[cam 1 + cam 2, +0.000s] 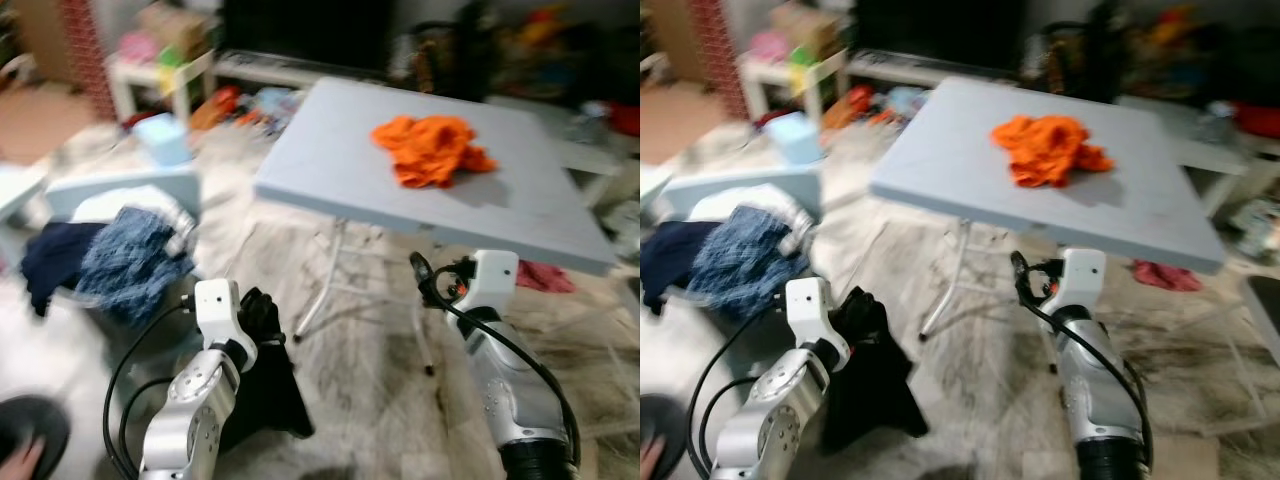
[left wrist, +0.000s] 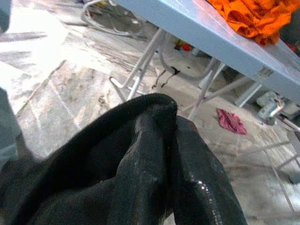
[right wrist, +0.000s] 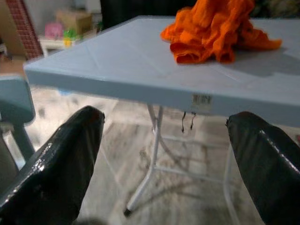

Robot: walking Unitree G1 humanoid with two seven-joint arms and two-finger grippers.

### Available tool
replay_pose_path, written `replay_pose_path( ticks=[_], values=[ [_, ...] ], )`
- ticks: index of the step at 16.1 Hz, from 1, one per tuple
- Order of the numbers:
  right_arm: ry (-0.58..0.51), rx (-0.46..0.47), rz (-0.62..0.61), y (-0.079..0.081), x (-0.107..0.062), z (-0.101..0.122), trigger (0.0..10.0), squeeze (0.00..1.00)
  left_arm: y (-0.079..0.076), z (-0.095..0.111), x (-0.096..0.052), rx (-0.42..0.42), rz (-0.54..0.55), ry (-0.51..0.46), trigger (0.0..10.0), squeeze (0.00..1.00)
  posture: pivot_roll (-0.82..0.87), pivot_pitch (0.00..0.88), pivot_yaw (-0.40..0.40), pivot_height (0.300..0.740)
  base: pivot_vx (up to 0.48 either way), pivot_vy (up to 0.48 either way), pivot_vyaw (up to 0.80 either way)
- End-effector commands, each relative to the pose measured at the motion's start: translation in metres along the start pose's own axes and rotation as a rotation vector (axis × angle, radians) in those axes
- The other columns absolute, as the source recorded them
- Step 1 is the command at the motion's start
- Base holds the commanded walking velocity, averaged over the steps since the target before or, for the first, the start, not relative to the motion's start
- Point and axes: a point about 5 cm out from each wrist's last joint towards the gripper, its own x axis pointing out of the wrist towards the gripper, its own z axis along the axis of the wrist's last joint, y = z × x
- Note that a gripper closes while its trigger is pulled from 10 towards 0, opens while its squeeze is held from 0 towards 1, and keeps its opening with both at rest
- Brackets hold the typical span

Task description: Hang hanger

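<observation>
We're low beside the bench [image 1: 350, 180], where an orange garment [image 1: 432, 148] lies crumpled on top. Our left gripper [image 1: 262, 318] has its jaws closed on a black garment [image 1: 265, 390], which droops toward the floor. Our right gripper [image 3: 164, 154] faces the bench edge with jaws spread wide, holding nothing. No hanger is visible to us (the pictures are blurred, so it may be elsewhere). The risk as we see it: the trailing black cloth could snag a bench leg [image 1: 318, 285] or drag underfoot while we move
</observation>
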Motion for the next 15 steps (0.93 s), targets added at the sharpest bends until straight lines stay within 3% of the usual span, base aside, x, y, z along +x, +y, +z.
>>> replay_pose_path(
  ticks=[1, 15],
  values=[
    [-0.002, -0.014, -0.006, -0.0040, 0.0005, 0.0027, 10.0, 0.00, -0.0097, 0.0058, 0.0019, -0.002, -0.035, -0.025, 10.0, 0.00, -0.06, 0.000, -0.076, 0.740, 0.262, 0.000, -0.80],
    [0.001, -0.013, -0.005, -0.0030, 0.0013, 0.0018, 10.0, 0.00, -0.0100, 0.0041, 0.0023, 0.002, -0.035, -0.008, 10.0, 0.00, -0.06, 0.000, -0.073, 0.740, 0.258, 0.000, -0.80]
  ],
)
